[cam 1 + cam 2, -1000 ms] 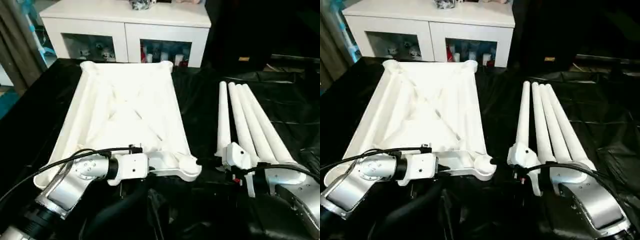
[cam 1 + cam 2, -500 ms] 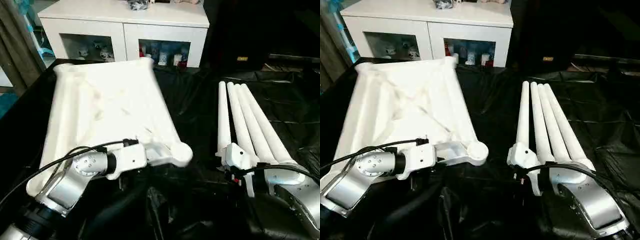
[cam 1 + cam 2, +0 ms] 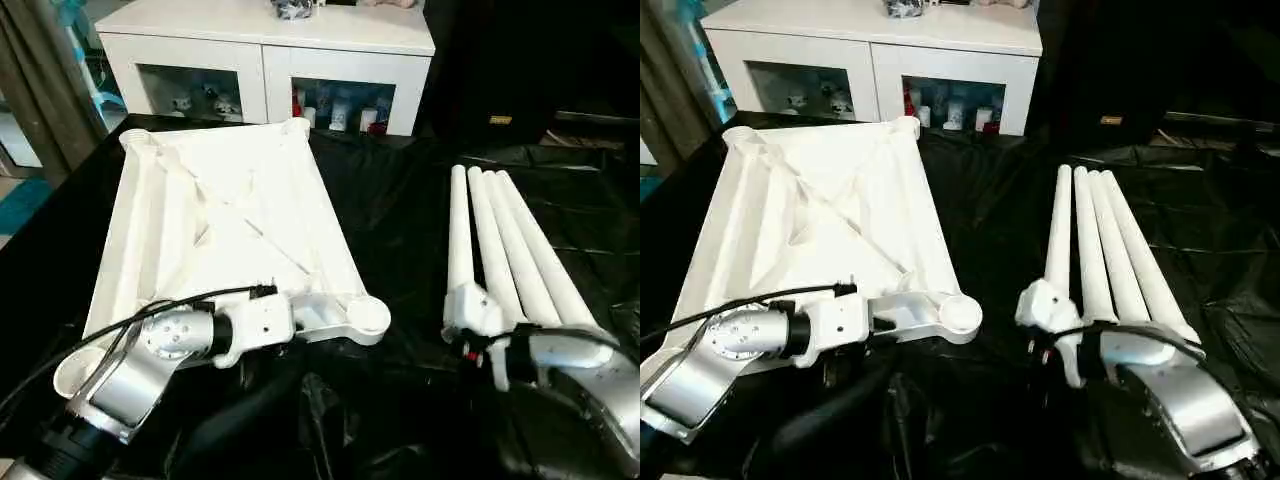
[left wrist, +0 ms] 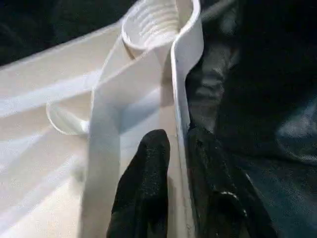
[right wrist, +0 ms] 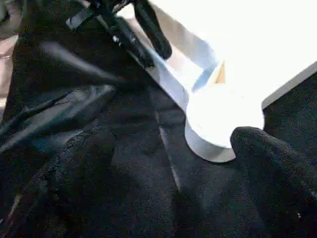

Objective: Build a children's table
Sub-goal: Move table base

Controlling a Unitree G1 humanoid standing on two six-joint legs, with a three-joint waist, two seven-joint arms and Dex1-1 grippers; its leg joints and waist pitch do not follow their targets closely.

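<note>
The white tabletop (image 3: 230,220) lies upside down on the black cloth, ribbed underside up. My left gripper (image 4: 181,144) is at its near edge, one black finger on each side of the thin rim, shut on it just short of the round corner socket (image 3: 365,318). Several long white legs (image 3: 505,240) lie side by side to the right. My right gripper (image 5: 173,148) rests low by their near ends, open, its fingers (image 5: 267,163) wide apart and pointing at that same corner socket (image 5: 223,119), holding nothing.
A white glass-door cabinet (image 3: 265,50) stands beyond the table's far edge. A curtain (image 3: 40,100) hangs at the far left. Wrinkled black cloth (image 3: 400,200) covers the whole surface, with a bare strip between tabletop and legs.
With my left gripper on its rim, the tabletop's far end swung to the left and it now lies flat. The right arm and the legs stayed put. The view shifted slightly.
</note>
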